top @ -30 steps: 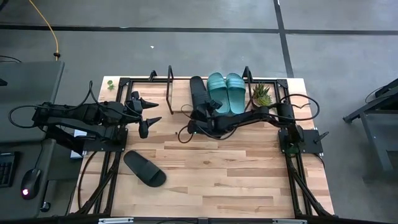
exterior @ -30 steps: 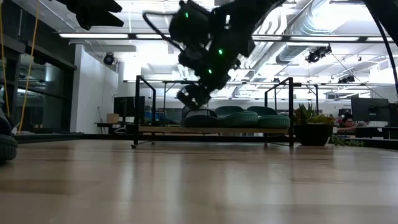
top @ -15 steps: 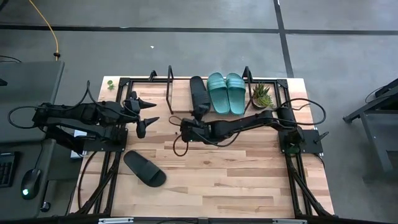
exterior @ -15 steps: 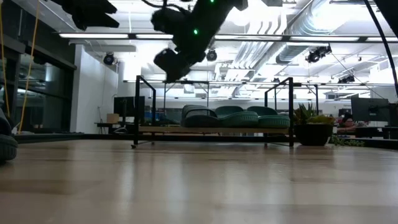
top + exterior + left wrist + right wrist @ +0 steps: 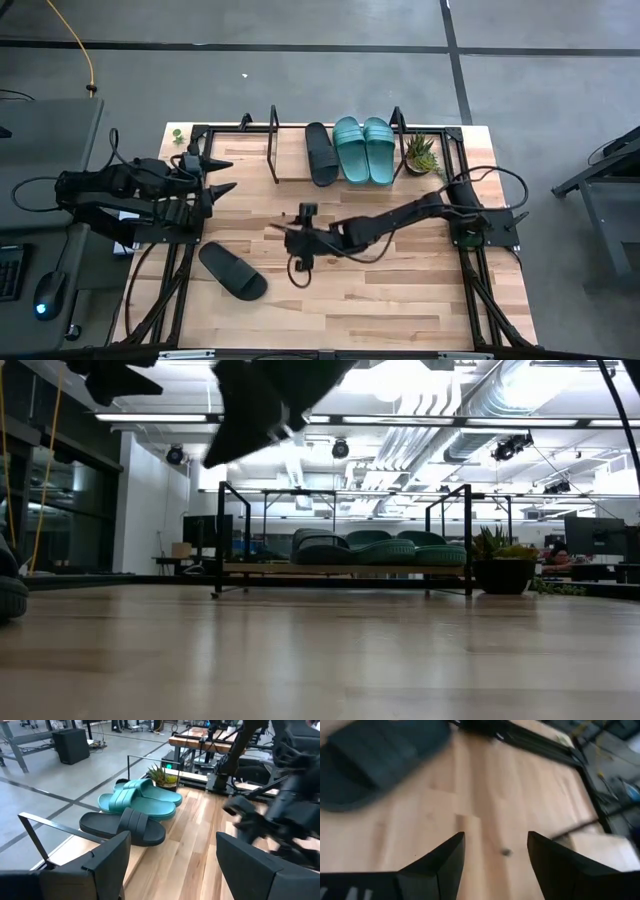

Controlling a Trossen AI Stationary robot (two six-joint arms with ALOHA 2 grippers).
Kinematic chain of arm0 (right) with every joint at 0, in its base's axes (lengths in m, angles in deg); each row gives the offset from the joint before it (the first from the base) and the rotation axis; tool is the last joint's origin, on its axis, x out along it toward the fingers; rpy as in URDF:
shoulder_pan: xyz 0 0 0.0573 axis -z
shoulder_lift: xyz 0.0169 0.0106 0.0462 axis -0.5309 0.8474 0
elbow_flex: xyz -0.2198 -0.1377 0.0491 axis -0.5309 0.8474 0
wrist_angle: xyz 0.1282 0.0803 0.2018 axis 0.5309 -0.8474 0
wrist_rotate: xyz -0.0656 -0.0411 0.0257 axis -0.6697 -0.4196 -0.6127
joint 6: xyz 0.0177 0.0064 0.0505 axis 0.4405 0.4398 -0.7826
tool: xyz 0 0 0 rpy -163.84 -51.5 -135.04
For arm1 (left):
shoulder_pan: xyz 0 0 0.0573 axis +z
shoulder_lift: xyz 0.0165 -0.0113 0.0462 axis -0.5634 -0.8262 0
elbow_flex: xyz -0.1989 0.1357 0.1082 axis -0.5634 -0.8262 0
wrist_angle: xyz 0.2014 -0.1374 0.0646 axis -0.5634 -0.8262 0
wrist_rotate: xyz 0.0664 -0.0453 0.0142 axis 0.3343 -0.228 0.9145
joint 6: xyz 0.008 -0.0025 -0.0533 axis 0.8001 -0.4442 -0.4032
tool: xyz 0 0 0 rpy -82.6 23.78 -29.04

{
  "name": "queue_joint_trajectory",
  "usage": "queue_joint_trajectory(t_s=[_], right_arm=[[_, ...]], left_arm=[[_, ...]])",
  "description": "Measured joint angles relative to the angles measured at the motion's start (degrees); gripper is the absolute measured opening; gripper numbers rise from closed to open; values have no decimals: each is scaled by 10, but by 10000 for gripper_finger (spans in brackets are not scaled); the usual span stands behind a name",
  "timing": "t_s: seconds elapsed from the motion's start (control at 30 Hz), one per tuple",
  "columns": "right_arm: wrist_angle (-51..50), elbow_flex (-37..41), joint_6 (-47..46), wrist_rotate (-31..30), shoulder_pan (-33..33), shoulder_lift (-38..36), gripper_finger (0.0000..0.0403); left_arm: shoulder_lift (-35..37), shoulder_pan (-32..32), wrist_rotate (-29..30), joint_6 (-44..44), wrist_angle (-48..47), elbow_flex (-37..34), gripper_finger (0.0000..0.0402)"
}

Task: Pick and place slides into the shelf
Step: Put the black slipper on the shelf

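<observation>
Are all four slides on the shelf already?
No: the shelf holds one black slide and two teal slides, while the other black slide lies on the table.

Table bears shelf, black slide, plant.

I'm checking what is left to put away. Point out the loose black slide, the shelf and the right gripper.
loose black slide [image 5: 232, 271], high view, its strap.
shelf [image 5: 291, 168], high view, bare wooden board.
right gripper [image 5: 298, 277], high view, between its open fingertips.
</observation>
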Motion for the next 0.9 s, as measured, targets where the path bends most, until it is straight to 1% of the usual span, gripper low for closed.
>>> queue_joint_trajectory(t_s=[0.23,0.4,0.47,0.6,0.73,0.9], right_arm=[[82,0,75,9,-41,17,206],[140,0,126,13,-54,56,206],[169,0,142,24,-55,74,206],[212,-1,162,31,-55,105,206],[223,-11,181,29,-54,123,206],[223,-33,182,29,-55,144,206]], left_arm=[[1,0,0,0,-3,0,273],[1,0,6,2,-3,0,273],[1,0,10,3,-2,0,273],[1,0,11,3,-3,0,273],[1,0,14,4,-2,0,273],[1,0,17,4,-2,0,273]])
